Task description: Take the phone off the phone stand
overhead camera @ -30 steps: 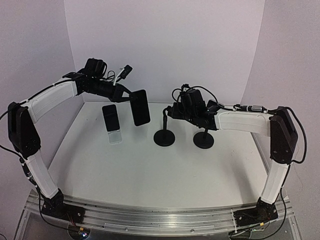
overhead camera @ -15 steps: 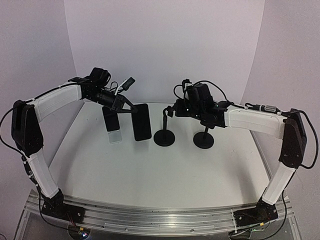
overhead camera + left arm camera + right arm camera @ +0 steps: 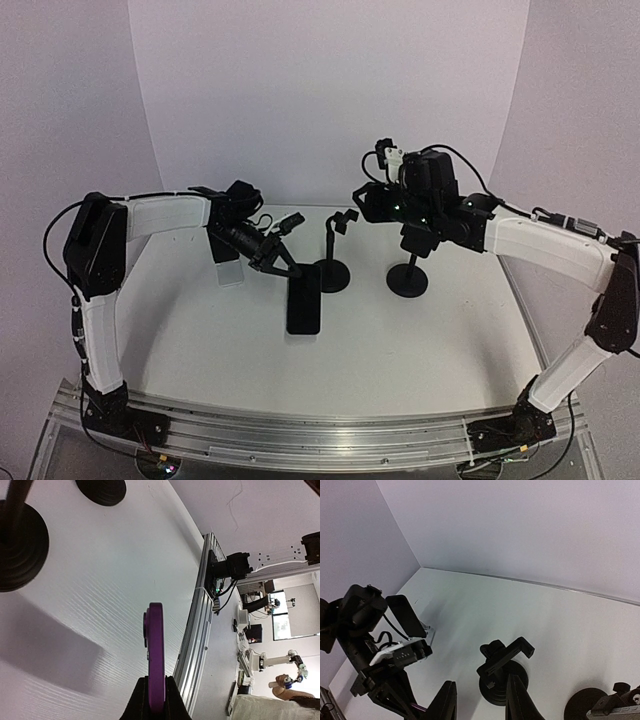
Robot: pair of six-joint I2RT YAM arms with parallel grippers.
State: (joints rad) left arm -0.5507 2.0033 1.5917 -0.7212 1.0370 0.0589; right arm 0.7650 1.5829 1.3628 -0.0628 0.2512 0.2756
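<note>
Near the middle of the bench (image 3: 420, 350), the left pincer (image 3: 283, 266) is clamped tight on the upper end of the phone (image 3: 303, 305). The phone hangs clear of the phone stand (image 3: 331, 262), just beside the stand's round base on the near side. Whether its lower end touches the bench I cannot tell. In the left wrist view, the fingers (image 3: 141, 704) press on both faces of the purple-edged phone (image 3: 155, 655). The right pincer (image 3: 481, 681) is raised just right of the stand's empty clamp (image 3: 345, 218), with its jaws partly apart and nothing between them. A second stand (image 3: 407, 278) sits to the right of the first, under the right arm. Behind the left arm, a second phone (image 3: 404, 614) leans in a clear holder (image 3: 231, 272).
</note>
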